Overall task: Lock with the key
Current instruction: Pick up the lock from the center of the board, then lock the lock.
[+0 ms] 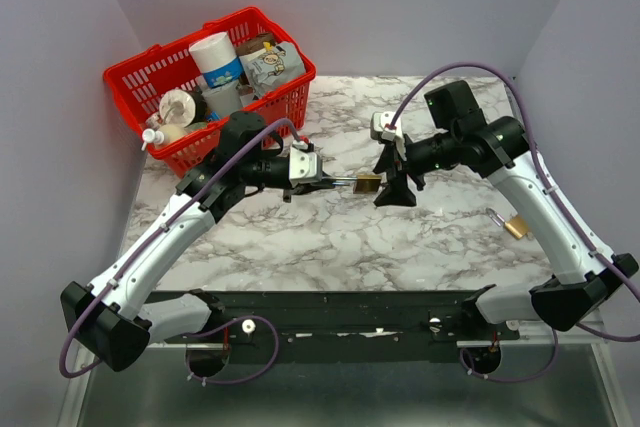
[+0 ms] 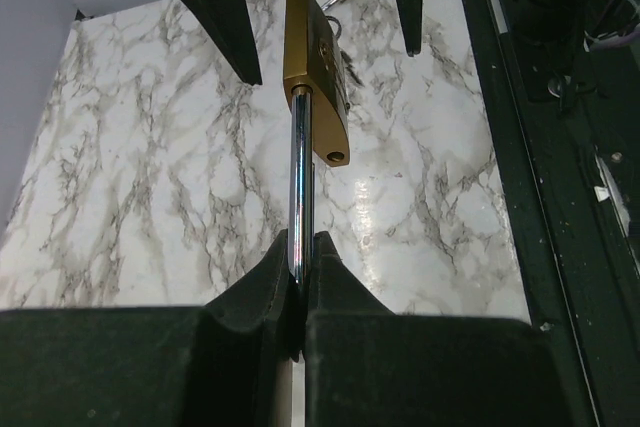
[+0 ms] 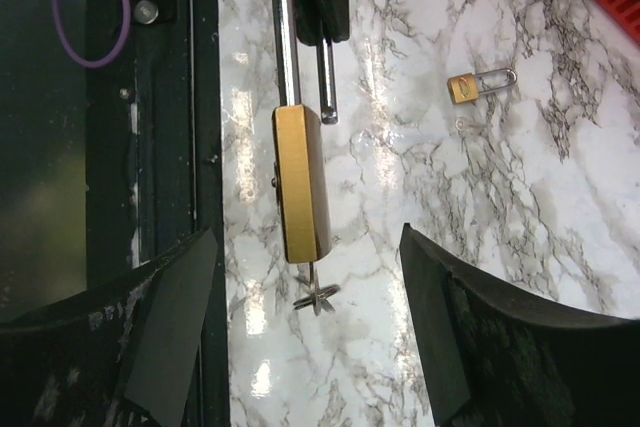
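Observation:
A brass padlock [image 1: 368,185] hangs in the air at mid-table, its steel shackle [image 2: 299,177] pinched in my left gripper [image 2: 298,259], which is shut on it. The shackle is open: its short leg [image 3: 327,87] ends free beside the body [image 3: 300,182]. A small key [image 3: 318,297] sticks out of the body's far end. My right gripper [image 3: 305,282] is open, its jaws wide on either side of that end and the key, touching neither. In the top view it [image 1: 393,185] is just right of the padlock.
A second brass padlock [image 1: 515,225] lies on the marble at the right, under the right arm. Another small padlock [image 3: 478,84] lies on the table near a red basket [image 1: 130,82] of bottles and packets at the back left. Purple walls enclose the table.

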Controlling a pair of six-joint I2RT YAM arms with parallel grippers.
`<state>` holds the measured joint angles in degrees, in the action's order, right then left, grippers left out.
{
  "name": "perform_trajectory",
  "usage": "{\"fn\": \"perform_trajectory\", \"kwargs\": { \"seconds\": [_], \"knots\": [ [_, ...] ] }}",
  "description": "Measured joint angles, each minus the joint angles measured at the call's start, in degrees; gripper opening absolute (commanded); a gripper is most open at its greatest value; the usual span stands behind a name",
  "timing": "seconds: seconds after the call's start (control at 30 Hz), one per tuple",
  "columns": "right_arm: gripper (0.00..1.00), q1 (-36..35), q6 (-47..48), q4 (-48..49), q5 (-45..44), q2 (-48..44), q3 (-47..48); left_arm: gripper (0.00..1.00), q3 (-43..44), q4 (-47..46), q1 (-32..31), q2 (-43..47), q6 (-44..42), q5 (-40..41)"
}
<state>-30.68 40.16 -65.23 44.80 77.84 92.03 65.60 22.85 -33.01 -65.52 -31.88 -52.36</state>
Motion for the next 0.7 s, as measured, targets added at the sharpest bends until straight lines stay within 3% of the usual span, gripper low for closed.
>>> {"fn": "perform_trajectory", "kwargs": {
  "seconds": [0.07, 0.23, 0.7],
  "knots": [
    [0.68, 0.0, -0.5, 0.8, 0.1, 0.4, 0.0, 0.00, 0.5, 0.2, 0.0, -0.2, 0.8, -0.3],
    [0.62, 0.0, -1.2, 2.1, 0.2, 1.5, 0.0, 0.00, 1.6, -0.3, 0.0, -0.7, 4.2, -0.7],
    [0.59, -1.2, -1.4, 4.3, 0.9, 1.7, -2.2, 0.00, 1.6, -3.6, -0.1, -1.6, 10.9, -0.9]
  ]
}}
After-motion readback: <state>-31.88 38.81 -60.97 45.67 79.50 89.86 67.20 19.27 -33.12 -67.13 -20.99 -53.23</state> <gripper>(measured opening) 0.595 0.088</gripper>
